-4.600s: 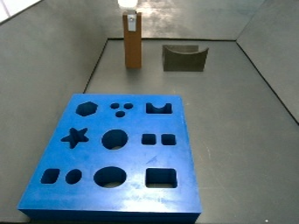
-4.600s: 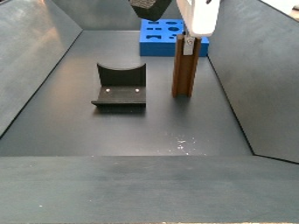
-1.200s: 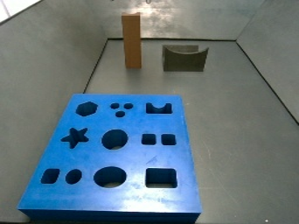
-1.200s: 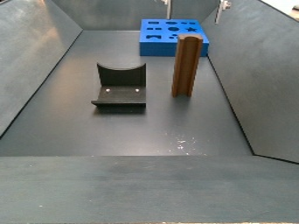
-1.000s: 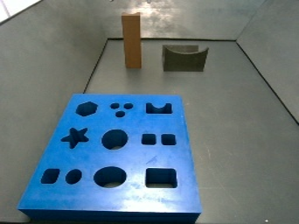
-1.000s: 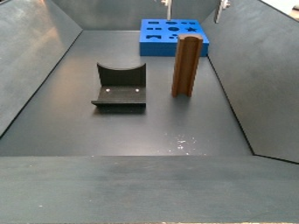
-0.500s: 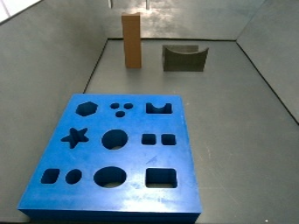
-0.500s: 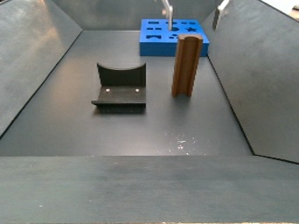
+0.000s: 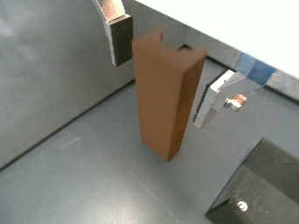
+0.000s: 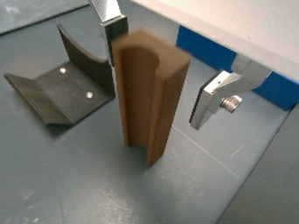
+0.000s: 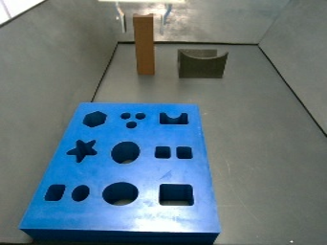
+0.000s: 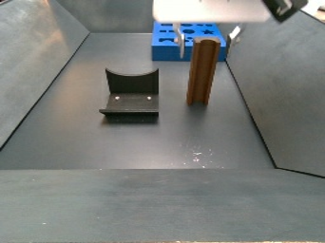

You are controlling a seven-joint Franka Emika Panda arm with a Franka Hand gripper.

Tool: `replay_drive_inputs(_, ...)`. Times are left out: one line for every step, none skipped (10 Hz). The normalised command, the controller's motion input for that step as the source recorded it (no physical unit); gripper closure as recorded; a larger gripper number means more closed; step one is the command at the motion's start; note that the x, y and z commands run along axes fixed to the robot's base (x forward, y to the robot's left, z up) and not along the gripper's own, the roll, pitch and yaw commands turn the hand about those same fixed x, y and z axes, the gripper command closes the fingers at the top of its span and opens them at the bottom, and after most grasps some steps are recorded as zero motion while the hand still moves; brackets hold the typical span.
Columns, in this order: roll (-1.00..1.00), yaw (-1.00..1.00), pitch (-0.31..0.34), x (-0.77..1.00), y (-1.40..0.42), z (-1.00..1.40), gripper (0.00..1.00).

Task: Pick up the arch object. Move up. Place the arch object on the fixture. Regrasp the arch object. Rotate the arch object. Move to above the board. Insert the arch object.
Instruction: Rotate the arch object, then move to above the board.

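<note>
Either side of upright arch object (image 10: 149, 96), fingers (image 10: 110, 24) spread wide, gripper (image 10: 163, 61) holding nothing.

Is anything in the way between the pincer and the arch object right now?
Nothing visible. The open pincer straddles the top of the upright arch object, its fingers apart from the block on either side, with only bare gaps between.

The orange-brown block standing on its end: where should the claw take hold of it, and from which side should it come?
Grip the upper part of the orange-brown block, coming straight down from above. It stands upright on the floor, tall and narrow, so its long side faces offer the fingers flat surfaces. The open claw is already above it, one finger on each side, not touching.
</note>
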Motion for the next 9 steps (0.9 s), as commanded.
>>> replay_drive_inputs(0.07, 0.02, -0.057, 0.0, 0.0, 0.0, 1.0)
replay_drive_inputs(0.16, -0.04, 0.171, -0.02, -0.17, 1.0, 1.0)
replay_drive_inputs(0.16, -0.04, 0.176, -0.02, -0.17, 1.0, 1.0)
replay_drive_inputs(0.14, -0.01, 0.162, -0.02, -0.15, 1.0, 1.0)
replay_drive_inputs(0.13, 0.01, 0.147, -0.01, -0.14, 1.0, 1.0)
replay_drive_inputs(0.09, 0.03, 0.124, 0.0, -0.13, 1.0, 1.0)
replay_drive_inputs(0.08, 0.03, 0.117, 0.0, -0.13, 1.0, 1.0)
replay_drive_inputs(0.04, 0.03, 0.105, 0.01, -0.11, 1.0, 1.0)
replay_drive_inputs(0.02, 0.03, 0.099, 0.01, -0.11, 1.0, 1.0)
